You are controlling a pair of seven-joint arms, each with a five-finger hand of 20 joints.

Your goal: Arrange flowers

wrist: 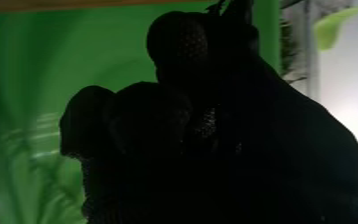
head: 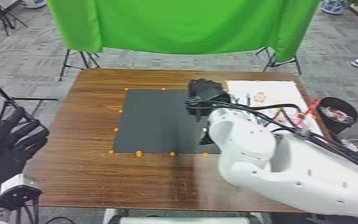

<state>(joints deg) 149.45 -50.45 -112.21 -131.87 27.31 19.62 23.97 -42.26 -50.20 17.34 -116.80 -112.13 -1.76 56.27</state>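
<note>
My right hand (head: pixel 207 91) is above the far right part of the dark mat (head: pixel 158 122), beside the white sheet (head: pixel 286 91). In the right wrist view this hand (wrist: pixel 193 145) is very dark, and I cannot tell whether it holds anything. Pink and red pieces (head: pixel 293 120), perhaps flowers, lie at the sheet's right side, partly behind the arm's cables. A small orange piece (head: pixel 260 96) lies farther back on the sheet. My left hand (head: pixel 14 142) is open off the table's left side, its fingers partly bent.
A black bin (head: pixel 338 112) with mixed contents stands beyond the table's right edge. Small orange marks edge the mat on the brown table (head: pixel 78 175). A green cloth (head: pixel 184 25) hangs behind the table. The right forearm and its cables cover the table's right part.
</note>
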